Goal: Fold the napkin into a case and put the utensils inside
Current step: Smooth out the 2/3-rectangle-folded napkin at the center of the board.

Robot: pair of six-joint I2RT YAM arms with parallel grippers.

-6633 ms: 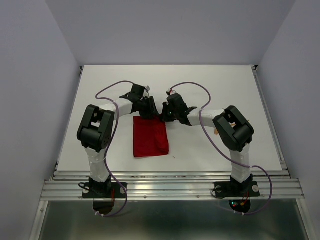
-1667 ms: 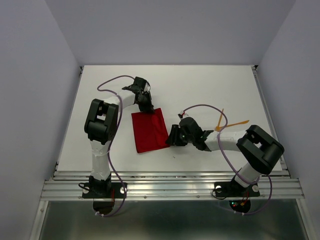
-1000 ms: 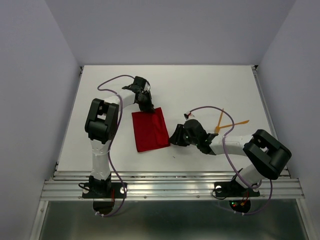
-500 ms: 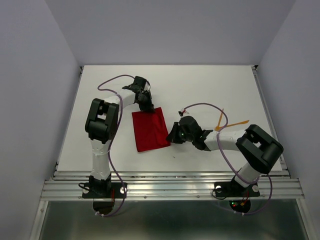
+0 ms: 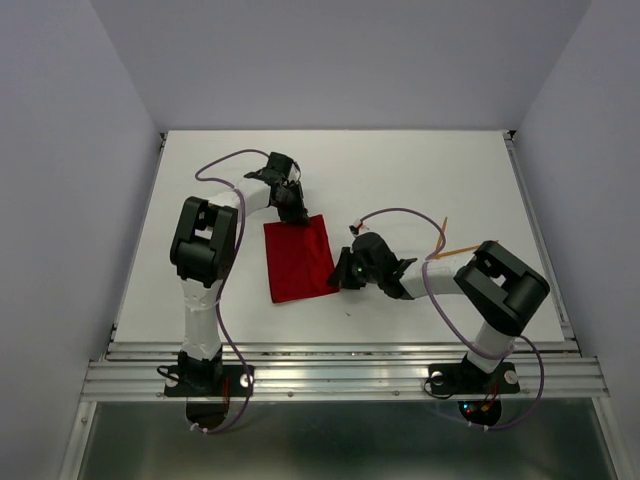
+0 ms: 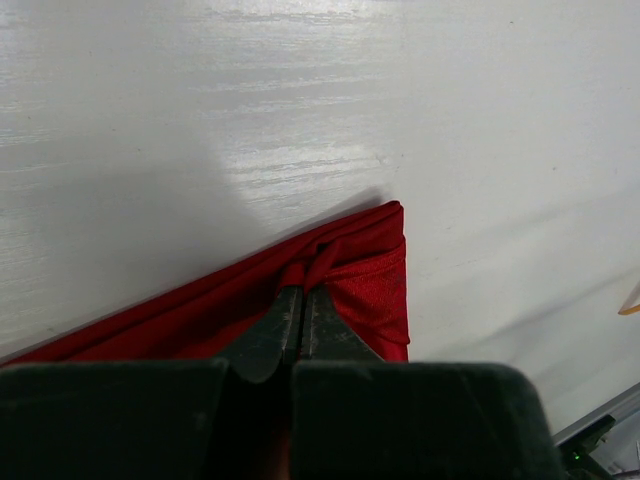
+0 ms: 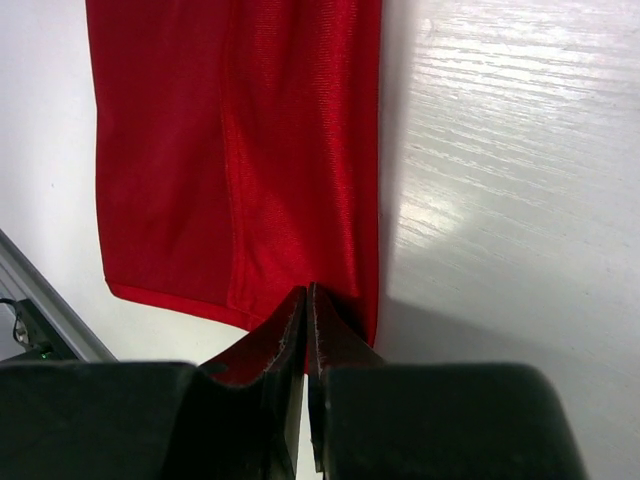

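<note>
The red napkin (image 5: pixel 298 258) lies folded into a flat rectangle left of the table's middle. My left gripper (image 5: pixel 294 216) is shut on its far corner, where the cloth (image 6: pixel 370 290) bunches between the closed fingertips (image 6: pixel 303 288). My right gripper (image 5: pixel 341 277) is shut on the napkin's near right corner; in the right wrist view the cloth (image 7: pixel 200 150) spreads out flat beyond the closed tips (image 7: pixel 307 292). The orange utensils (image 5: pixel 460 247) lie on the table to the right, partly hidden behind my right arm. A tip of one shows at the frame edge (image 6: pixel 630 300).
The white table (image 5: pixel 420 170) is bounded by a metal rail (image 5: pixel 340 370) along its near edge and by grey walls on three sides. A purple cable (image 5: pixel 400 214) loops above my right forearm.
My right gripper has moved to the napkin's near right corner, and its elbow has swung a little left and away. The left gripper and the napkin have stayed put.
</note>
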